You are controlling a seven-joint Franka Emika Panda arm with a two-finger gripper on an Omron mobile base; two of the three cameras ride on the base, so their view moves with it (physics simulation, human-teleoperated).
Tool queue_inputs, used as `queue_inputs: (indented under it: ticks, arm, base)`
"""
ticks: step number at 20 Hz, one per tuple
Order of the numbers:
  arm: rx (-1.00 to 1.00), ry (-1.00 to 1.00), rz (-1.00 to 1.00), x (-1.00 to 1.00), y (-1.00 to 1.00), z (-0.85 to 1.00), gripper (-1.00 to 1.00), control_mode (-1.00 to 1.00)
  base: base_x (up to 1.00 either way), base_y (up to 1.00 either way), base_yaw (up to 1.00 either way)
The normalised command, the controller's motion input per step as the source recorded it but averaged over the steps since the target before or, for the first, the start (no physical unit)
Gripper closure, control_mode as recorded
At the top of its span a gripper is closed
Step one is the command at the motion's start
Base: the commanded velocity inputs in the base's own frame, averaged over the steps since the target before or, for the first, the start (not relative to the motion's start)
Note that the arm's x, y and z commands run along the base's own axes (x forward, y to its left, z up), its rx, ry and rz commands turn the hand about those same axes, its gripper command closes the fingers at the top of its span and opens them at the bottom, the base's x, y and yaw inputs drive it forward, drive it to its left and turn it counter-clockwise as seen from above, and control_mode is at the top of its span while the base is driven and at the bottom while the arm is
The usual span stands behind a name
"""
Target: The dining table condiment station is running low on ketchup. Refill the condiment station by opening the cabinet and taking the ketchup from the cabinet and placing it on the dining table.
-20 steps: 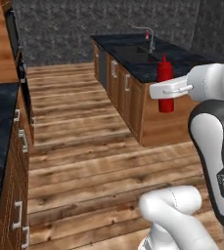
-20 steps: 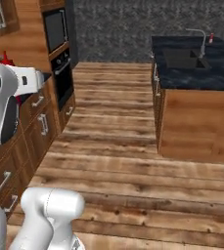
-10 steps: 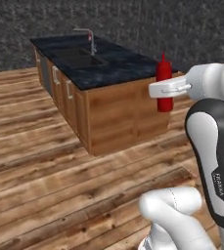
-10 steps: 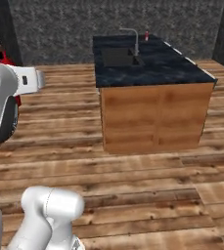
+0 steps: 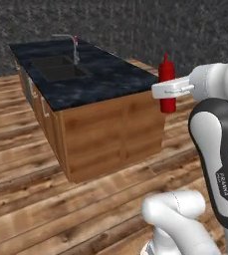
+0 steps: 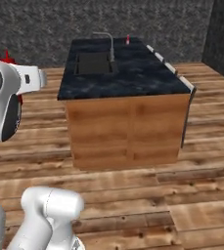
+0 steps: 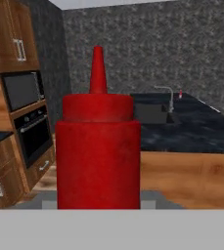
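Right up close, the gripper has the ketchup clamped between its white fingers, jaws part-way closed around the bottle's body, and the bottle stands upright, nozzle pointing at the ceiling. It hangs in the air above the wooden floor, off the near right corner of the dining table, not touching it. From the hand's own camera the ketchup looms large and red, its pointed cap sharp against the grey wall. Past the bottle comes the table's wooden base, then the black veined top, with the sink sunk into the far half and the slim faucet curving over it. A small red thing sits at the table's far end, too small to make out. Off to the side stand an oven and a microwave set in wooden units, with a cabinet above them.
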Motion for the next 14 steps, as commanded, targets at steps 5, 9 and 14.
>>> queue_inputs:
  ticks: [5,9,14]
  arm:
    - [0.0,0.0,0.0,0.0,0.0,0.0,1.0,1.0]
    - [0.0,0.0,0.0,0.0,0.0,0.0,1.0,1.0]
    - [0.0,0.0,0.0,0.0,0.0,0.0,1.0,1.0]
  base:
    - [1.0,-0.95,0.17]
    - [1.0,-1.0,0.2]
    - [1.0,-1.0,0.2]
